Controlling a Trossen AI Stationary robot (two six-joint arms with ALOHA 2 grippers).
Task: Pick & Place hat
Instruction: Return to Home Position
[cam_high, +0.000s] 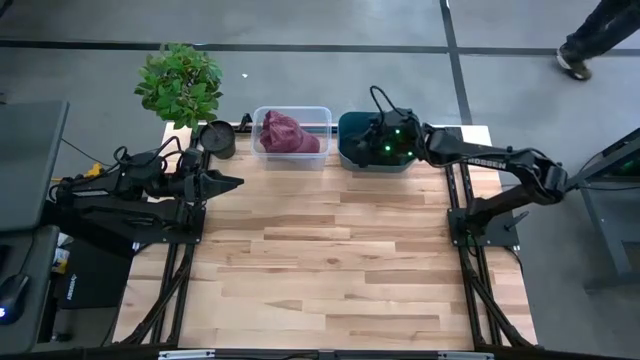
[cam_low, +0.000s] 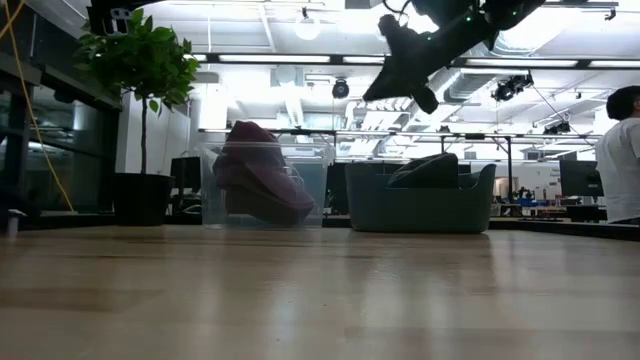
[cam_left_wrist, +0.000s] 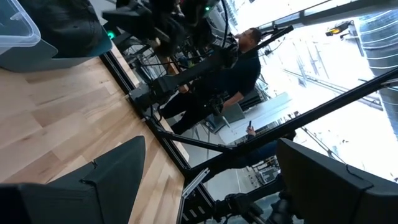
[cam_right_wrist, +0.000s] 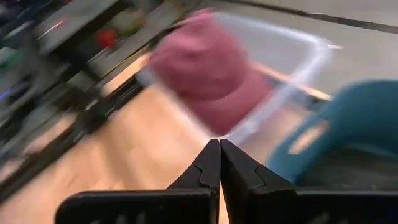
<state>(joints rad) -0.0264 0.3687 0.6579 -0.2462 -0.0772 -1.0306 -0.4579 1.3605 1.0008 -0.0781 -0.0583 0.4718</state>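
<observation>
Altogether one red cap (cam_high: 288, 133), two bins (cam_high: 323, 142) (cam_high: 347, 138)

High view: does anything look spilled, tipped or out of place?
Nothing stands out. The red cap sits in the transparent bin, a black cap in the blue bin, both bins upright. The right gripper, shut, hangs above the blue bin; the left gripper is open near the table's left edge.

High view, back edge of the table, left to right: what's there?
potted plant → clear bin holding the red cap → blue bin
</observation>
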